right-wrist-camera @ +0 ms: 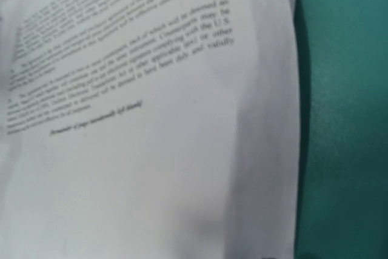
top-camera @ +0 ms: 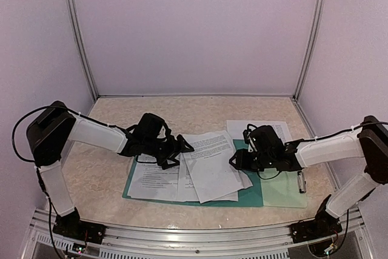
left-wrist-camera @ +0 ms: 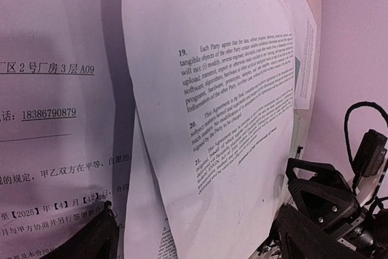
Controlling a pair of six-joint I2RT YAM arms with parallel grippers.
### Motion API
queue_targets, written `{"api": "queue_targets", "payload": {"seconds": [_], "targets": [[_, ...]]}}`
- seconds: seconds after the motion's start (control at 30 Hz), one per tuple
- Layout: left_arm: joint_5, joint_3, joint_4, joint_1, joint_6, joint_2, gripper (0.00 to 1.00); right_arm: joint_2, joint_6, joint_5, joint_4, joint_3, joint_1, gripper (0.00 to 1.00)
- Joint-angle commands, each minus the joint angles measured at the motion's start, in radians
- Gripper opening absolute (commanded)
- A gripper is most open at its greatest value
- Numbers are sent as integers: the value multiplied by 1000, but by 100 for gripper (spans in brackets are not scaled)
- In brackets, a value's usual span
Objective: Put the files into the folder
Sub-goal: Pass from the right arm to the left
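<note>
The dark teal folder (top-camera: 134, 181) lies flat on the table, and it shows at the right of the right wrist view (right-wrist-camera: 345, 119). Several white printed files lie on it: one at the left (top-camera: 154, 180), and a skewed top sheet (top-camera: 212, 162) in the middle. The top sheet also shows in the left wrist view (left-wrist-camera: 212, 119) and the right wrist view (right-wrist-camera: 151, 150). My left gripper (top-camera: 180, 150) is open at the top sheet's left edge, its jaws wide apart (left-wrist-camera: 194, 238) around the paper. My right gripper (top-camera: 233, 161) is at that sheet's right edge; its fingers are part open.
A pale mint clipboard (top-camera: 285, 192) with a metal clip (top-camera: 301, 181) lies against the folder's right side. Another printed sheet (top-camera: 257, 128) lies behind my right gripper. White walls enclose the table on three sides.
</note>
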Motion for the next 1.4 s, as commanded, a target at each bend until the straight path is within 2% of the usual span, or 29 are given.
{"api": "queue_targets", "payload": {"seconds": [0.0,0.13,0.4,1.0,1.13,1.3,1.37], "targets": [[-5,-3,-2,-9,-2,8,85,17,-26,62,-57,29,18,41],[0,-25,41,-9,-24,7,74,42,-11,66,-45,28,42,33],[-3,-51,87,-17,-55,11,59,93,65,109,-16,34,96,27],[-26,-91,154,-26,-44,-17,43,128,202,290,-85,68,209,20],[-28,-85,154,-24,-13,-25,34,95,197,301,-81,56,209,21],[-19,-62,146,-24,47,-20,19,10,134,320,-78,45,209,27],[-16,-48,132,-21,82,-16,10,-19,109,328,-105,49,204,29]]}}
